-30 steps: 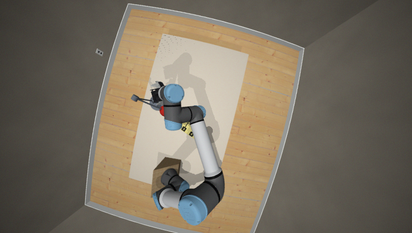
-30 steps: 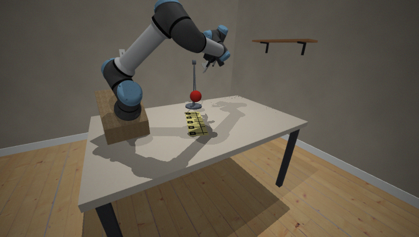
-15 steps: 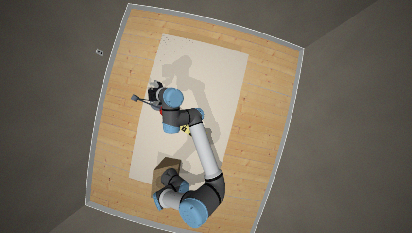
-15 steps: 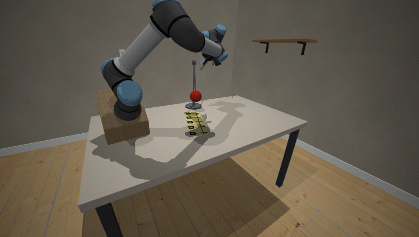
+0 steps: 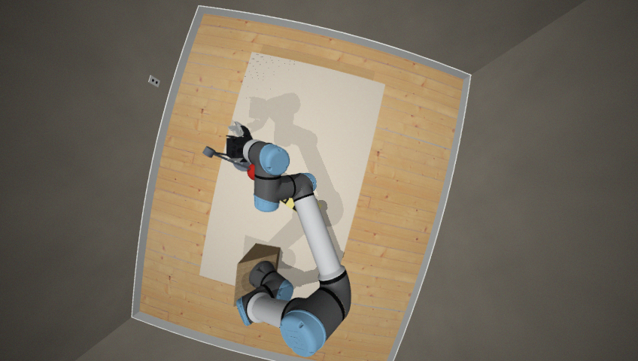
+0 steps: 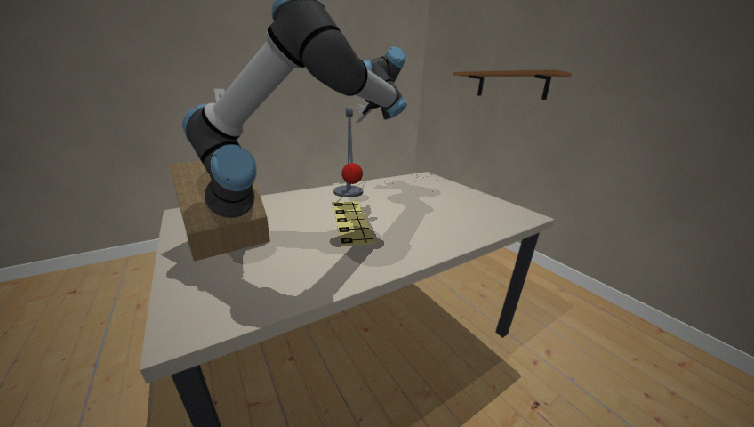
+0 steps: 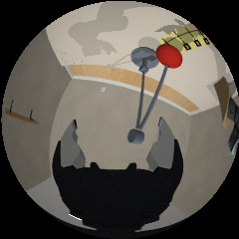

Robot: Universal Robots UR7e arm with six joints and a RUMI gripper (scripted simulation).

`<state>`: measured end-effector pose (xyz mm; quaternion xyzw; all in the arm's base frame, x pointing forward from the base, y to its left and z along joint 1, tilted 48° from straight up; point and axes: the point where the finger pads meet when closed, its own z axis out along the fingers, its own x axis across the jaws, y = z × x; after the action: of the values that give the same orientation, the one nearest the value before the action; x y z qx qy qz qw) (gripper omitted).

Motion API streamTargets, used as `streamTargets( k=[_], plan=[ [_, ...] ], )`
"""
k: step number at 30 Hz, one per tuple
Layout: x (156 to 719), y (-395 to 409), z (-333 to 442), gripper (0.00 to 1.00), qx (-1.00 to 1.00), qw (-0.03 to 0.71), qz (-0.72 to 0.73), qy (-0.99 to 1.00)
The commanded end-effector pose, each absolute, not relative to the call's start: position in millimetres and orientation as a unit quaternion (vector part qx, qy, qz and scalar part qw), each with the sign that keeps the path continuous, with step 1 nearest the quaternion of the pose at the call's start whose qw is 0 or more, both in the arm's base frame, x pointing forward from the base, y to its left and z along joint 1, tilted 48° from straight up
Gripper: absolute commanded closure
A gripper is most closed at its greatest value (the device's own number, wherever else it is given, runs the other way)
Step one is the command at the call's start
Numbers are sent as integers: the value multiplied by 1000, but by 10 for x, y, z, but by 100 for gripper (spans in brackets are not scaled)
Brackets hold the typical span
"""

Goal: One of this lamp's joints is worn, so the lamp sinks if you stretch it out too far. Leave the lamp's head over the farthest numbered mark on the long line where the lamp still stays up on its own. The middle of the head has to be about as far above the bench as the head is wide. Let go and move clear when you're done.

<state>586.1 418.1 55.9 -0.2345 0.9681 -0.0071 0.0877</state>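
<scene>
Arm reaches over the tabletop, on which the lamp stands upright. In the top view the strip of marks lies toward four o'clock from the lamp's head, which is not over it.

The lone hand is wide open, holding nothing, high and apart from the lamp. From the hand in the top view, the head lies between five and six o'clock and well lower; the joint at the lamp's peak lies near eight. The coming move probably turns on the offset to the head: the fingers would have to come down and toward five o'clock, skirting the peak, before drawing the head out toward four.

The lamp is folded up: two thin grey rods make a narrow V upside down, their long axes steep. The base is a round blue-grey disc; the head, a smooth red ball, hangs just above and beside it. The strip is yellow, with a long black line, crossbars and small boxed marks, their numbers too small to read.

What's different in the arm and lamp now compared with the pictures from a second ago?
The open gripper has moved slightly left in the exterior view, closer to the lamp's top joint. Nothing was taken hold of. The lamp's joint, red head and base stayed put.
</scene>
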Motion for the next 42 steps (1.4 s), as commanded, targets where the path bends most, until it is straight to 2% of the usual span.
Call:
streamTargets(
  k=[1,36,42],
  plan=[
    [5851,4288,559,0,-120,109,-16,987],
    [4873,3082,475,0,-73,141,50,986],
    [4877,3073,484,0,-72,142,50,986]
  ],
)
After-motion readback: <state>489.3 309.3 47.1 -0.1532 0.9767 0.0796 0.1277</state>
